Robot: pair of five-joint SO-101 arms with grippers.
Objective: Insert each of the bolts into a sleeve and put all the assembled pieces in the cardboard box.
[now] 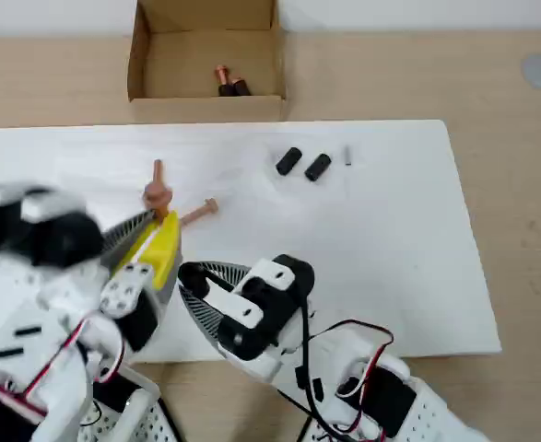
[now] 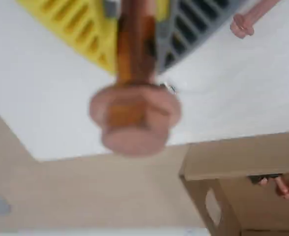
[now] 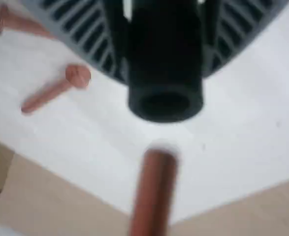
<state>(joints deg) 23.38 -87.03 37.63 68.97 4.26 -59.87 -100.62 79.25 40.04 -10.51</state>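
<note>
Left gripper (image 2: pixel 134 44) is clenched on a copper bolt (image 2: pixel 134 118) over the white mat (image 1: pixel 390 258). Right gripper (image 3: pixel 164 44) grasps a black sleeve (image 3: pixel 165 83). High view adds two loose sleeves (image 1: pixel 288 161), two more bolts (image 1: pixel 199 213), and a cardboard box (image 1: pixel 138 64) holding two assembled pieces (image 1: pixel 229 83).

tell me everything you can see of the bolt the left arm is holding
The bolt is copper-brown with a dull finish: a round shaft ending in a hexagonal head on a wider flange. Its shaft is clamped between the fingers of the left gripper, one yellow, one grey, with the head sticking out past the tips. It is over the white mat, apart from two loose bolts lying there; whether it touches the mat I cannot tell.
</note>
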